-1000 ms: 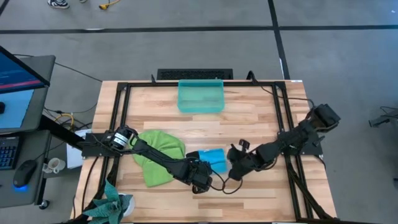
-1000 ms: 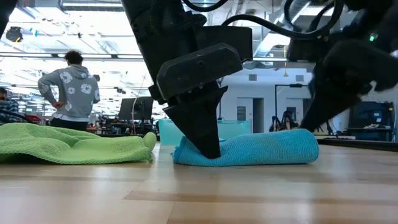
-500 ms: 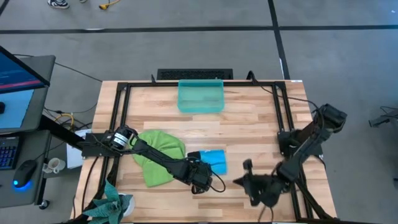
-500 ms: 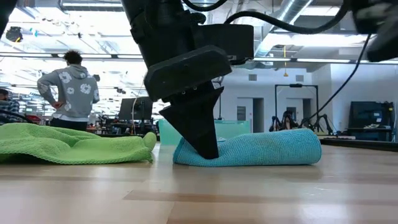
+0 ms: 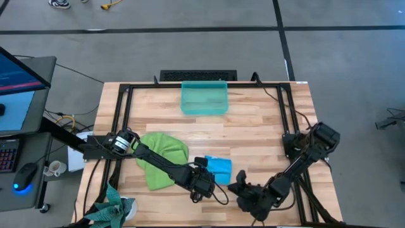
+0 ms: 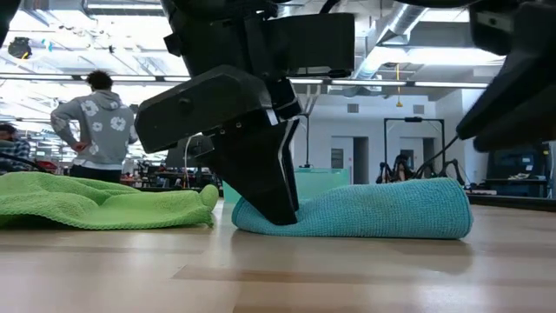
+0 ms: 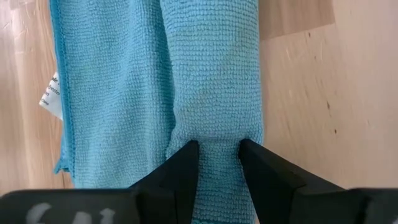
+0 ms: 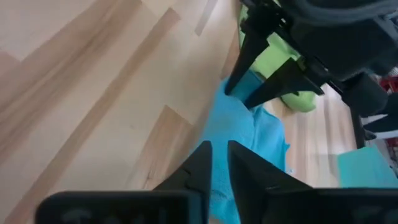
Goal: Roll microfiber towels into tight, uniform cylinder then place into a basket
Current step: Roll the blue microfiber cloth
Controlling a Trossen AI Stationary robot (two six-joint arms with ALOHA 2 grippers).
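Pinching the rolled end of the blue towel between left gripper fingers, plain only from the wrist; right gripper hanging beside it, slightly parted, empty.

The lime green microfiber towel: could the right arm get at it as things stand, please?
Probably not directly: the left gripper, pinching the sky blue rolled towel, and its arm lie between the right gripper and the lime green microfiber towel.
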